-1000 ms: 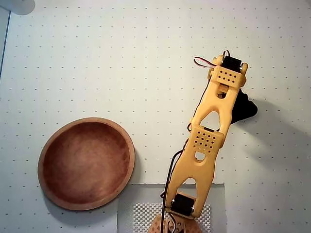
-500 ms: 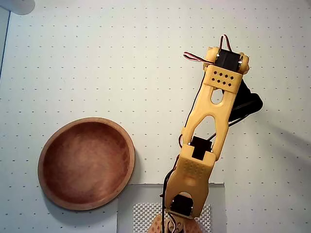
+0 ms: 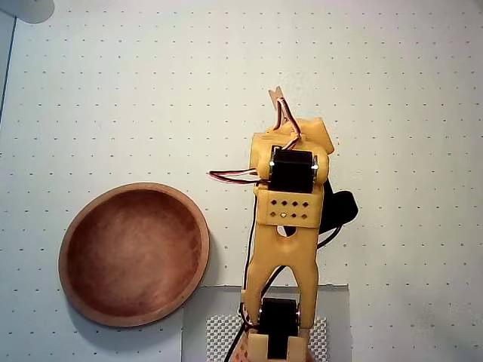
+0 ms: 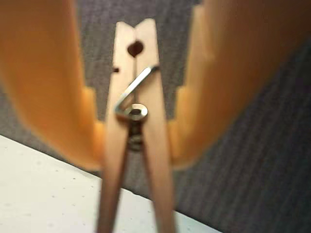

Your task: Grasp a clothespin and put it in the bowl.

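The pale wooden clothespin point(image 4: 154, 126) sits upright between my two orange fingers point(image 4: 48, 97) in the wrist view, its metal spring facing the camera. My gripper point(image 4: 136, 141) is shut on it, pressing on both prongs. In the overhead view only the clothespin's tip point(image 3: 276, 95) sticks out beyond the gripper point(image 3: 285, 119), held above the mat near the centre. The reddish-brown wooden bowl point(image 3: 75, 226) lies at the lower left, well apart from the gripper, and holds nothing.
The white dotted mat point(image 3: 392, 90) covers the table. The arm's base stands on a grey patterned pad point(image 3: 219, 332) at the bottom edge. A pale round object point(image 3: 26, 7) sits in the top-left corner. The wrist view shows dark grey floor point(image 4: 262, 160) beyond the mat's edge.
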### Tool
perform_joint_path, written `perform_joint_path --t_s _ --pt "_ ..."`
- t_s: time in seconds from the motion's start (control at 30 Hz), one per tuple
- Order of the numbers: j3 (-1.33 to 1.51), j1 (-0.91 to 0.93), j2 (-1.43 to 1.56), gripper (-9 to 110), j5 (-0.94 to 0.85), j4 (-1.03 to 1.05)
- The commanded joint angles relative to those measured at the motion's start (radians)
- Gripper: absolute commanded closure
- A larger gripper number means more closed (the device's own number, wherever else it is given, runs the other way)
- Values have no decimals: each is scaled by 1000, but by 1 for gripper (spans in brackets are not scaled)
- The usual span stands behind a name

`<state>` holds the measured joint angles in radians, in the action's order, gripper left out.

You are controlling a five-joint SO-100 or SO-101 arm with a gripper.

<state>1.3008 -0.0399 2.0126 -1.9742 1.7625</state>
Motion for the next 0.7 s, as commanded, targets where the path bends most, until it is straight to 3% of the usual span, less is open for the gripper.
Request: perform_joint_path --t_s 0.0,0.43,0.67 --pt "77 -153 109 104 57 26" --pt "146 -609 121 104 229 25" --pt "146 -721 14 105 336 17"
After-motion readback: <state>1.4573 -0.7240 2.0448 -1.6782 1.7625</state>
